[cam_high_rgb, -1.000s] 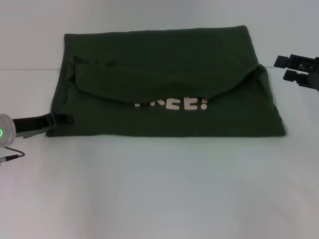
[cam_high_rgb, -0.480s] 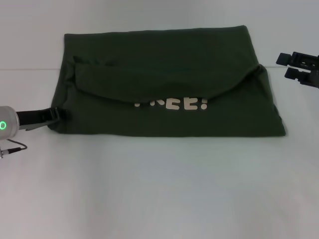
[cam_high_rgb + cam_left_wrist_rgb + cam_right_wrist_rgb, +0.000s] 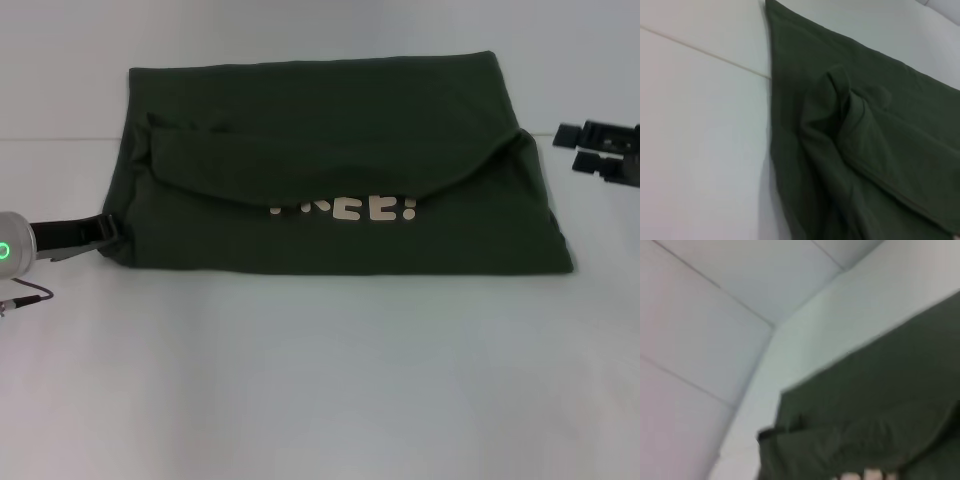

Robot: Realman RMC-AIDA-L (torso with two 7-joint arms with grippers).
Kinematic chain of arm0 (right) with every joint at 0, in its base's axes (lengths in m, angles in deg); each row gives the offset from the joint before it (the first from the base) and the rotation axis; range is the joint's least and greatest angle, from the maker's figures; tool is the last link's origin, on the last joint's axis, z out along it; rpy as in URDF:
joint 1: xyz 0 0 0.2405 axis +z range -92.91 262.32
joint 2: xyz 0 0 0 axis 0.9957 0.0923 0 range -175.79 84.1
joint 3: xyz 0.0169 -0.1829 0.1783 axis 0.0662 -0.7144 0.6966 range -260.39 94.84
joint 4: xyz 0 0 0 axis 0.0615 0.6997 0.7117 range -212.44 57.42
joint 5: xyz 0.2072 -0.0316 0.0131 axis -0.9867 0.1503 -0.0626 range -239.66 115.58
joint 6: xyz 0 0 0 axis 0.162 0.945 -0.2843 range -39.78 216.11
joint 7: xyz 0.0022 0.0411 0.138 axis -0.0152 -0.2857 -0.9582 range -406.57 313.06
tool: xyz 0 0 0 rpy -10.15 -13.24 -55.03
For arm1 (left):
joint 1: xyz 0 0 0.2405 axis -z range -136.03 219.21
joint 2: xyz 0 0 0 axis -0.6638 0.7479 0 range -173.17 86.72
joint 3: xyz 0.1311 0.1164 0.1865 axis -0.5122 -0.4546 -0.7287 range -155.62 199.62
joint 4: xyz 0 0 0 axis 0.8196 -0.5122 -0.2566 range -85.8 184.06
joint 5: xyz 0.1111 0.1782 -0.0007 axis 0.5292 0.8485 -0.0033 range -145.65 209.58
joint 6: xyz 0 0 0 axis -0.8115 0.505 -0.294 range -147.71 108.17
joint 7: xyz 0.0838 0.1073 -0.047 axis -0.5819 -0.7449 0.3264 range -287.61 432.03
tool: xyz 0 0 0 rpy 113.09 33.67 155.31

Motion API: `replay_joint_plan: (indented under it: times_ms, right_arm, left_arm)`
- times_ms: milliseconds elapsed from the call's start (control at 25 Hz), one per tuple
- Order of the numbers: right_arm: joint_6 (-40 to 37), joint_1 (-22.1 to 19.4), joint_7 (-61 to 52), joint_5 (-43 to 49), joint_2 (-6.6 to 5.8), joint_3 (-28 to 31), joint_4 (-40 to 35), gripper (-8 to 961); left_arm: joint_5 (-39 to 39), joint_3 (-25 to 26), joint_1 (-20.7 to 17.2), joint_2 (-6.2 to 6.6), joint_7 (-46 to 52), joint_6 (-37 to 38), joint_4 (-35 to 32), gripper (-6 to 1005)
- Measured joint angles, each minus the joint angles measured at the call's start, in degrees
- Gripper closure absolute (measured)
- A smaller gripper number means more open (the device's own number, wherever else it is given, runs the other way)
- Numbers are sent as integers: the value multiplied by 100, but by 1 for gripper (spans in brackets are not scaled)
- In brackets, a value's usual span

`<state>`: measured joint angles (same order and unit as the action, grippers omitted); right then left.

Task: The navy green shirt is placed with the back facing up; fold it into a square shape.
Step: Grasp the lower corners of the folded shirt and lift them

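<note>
The navy green shirt lies folded on the white table, its upper part doubled over in a curved flap. Cream lettering peeks out below the flap's edge. My left gripper sits low at the shirt's near left corner, touching its edge. The left wrist view shows bunched folds of the shirt close up. My right gripper hovers open just off the shirt's right edge, apart from the cloth. In the right wrist view the shirt fills the lower part.
The white table extends well in front of the shirt. A thin seam crosses the table at the far left. A cable hangs from my left wrist.
My left gripper has drawn back to the left, toward the shirt's corner edge. The right gripper has shifted slightly right and nearer. The shirt's near left corner has been drawn inward.
</note>
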<state>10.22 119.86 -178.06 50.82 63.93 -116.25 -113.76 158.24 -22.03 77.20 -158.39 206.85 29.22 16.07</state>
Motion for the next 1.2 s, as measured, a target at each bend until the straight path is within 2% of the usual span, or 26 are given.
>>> replay_joint_plan:
  times_ms: [80, 240, 320, 400, 560, 680, 880, 1040, 1200]
  right_arm:
    - [-117, 64, -153, 390, -123, -64, -42, 218]
    - [-175, 274, -772, 1307, -458, -178, -84, 218]
    - [-119, 393, -972, 1704, -543, -223, -92, 218]
    - [-5, 564, -1192, 2213, -579, -306, -97, 218]
    - [286, 951, -1436, 3113, -480, -412, -72, 219]
    - [556, 1148, -1444, 3406, -299, -498, 12, 219]
    - [1100, 1252, -1530, 3508, 23, -785, 137, 219]
    - [1334, 1297, -1534, 3515, 63, -807, 303, 219]
    - [1589, 1282, -1509, 3521, 160, -942, 362, 220]
  left_arm:
    - [-23, 9, -2, 27, 105, 151, -47, 978]
    - [-30, 27, 7, 121, 406, 505, -227, 977]
    - [-20, 26, 28, 165, 532, 577, -302, 976]
    - [-24, 27, 50, 193, 598, 610, -341, 976]
    - [-30, 27, 119, 208, 619, 622, -354, 976]
    - [-27, 26, 151, 207, 621, 624, -356, 975]
    - [-43, 27, 155, 206, 624, 616, -358, 976]
    - [-48, 27, 157, 201, 625, 609, -359, 978]
    - [-51, 27, 157, 186, 626, 592, -360, 978]
